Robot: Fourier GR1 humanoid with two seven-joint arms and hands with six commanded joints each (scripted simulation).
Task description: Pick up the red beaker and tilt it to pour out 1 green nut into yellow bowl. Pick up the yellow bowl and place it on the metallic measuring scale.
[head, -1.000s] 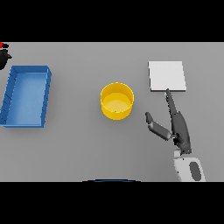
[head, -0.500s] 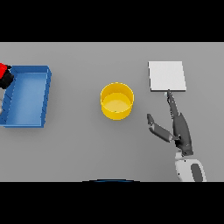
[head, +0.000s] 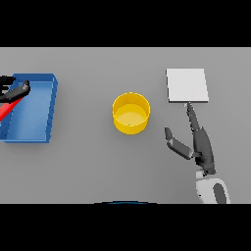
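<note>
Yellow bowl (head: 131,113) at table centre; blue tray (head: 46,112) far left of it, left hand (head: 14,90) curled round red beaker (head: 5,112) there; scale (head: 187,85) right, open right hand (head: 202,145) below.

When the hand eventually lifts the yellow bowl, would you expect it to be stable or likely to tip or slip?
The yellow bowl looks squat and wide with straight walls, so it probably sits stable and resists tipping. Its smooth, glossy wall may be somewhat slippery to grasp. It appears rigid and seems empty, so it is likely light. The right hand rests open nearby.
</note>
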